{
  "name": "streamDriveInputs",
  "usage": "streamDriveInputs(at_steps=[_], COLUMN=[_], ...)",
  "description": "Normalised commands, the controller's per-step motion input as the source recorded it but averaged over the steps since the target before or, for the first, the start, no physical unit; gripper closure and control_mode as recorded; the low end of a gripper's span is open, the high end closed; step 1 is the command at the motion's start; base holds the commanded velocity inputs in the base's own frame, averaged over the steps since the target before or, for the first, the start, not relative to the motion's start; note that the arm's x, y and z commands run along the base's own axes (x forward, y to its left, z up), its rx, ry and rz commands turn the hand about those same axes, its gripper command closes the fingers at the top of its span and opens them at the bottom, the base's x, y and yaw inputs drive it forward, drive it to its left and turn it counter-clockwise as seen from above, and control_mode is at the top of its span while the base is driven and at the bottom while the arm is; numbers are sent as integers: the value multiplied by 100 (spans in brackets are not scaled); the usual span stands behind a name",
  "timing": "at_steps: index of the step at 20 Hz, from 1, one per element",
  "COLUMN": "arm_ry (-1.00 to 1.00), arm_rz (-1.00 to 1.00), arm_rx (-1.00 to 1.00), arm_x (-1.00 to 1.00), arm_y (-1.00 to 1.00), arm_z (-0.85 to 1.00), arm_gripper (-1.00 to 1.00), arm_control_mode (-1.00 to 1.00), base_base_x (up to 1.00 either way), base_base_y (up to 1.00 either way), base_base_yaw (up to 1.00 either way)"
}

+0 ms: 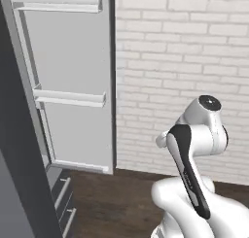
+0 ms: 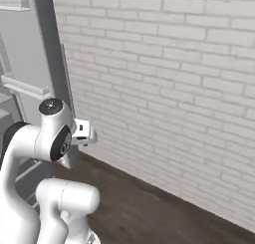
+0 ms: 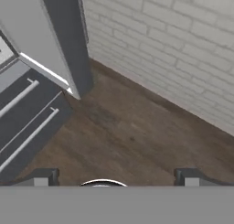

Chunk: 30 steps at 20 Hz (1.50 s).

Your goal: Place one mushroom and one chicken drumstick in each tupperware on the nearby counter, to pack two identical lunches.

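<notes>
The gripper point(image 3: 116, 178) has its two dark fingertips point(image 3: 42, 177) spread wide apart with nothing between them, pointing down at a dark wooden floor point(image 3: 128, 131). Beyond it stands a pale brick wall point(image 3: 173, 40); to one side a grey open door point(image 1: 73, 76) above dark drawers point(image 3: 27, 122) with silver handles

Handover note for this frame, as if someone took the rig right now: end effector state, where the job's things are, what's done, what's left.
End effector: open, holding nothing, fingertips spread wide above the wooden floor.
Surroundings: open grey door with shelf rails at left, dark drawers below it, white brick wall ahead.
Job's things: none of the mushrooms, drumsticks, tubs or counter can be placed from these views.
Done: nothing that can be confirmed here.
Left: judged from this, the whole packing of both tubs.
</notes>
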Motion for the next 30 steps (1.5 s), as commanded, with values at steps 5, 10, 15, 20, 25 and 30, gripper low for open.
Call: streamDriveInputs(at_steps=[5, 10, 15, 20, 25, 30], arm_ry=[0, 0, 0, 0, 0, 0], arm_rz=[0, 0, 0, 0, 0, 0], arm_rx=[0, 0, 0, 0, 0, 0], arm_x=[0, 0, 0, 0, 0, 0], arm_y=[0, 0, 0, 0, 0, 0], arm_z=[0, 0, 0, 0, 0, 0], arm_gripper=[-100, -100, -100, -100, -100, -100], arm_control_mode=[100, 100, 100, 100, 100, 100], base_base_x=[5, 31, 77, 81, 78, 77], base_base_y=[0, 0, -4, -5, -7, -22], base_base_yaw=[70, 73, 71, 68, 65, 56])
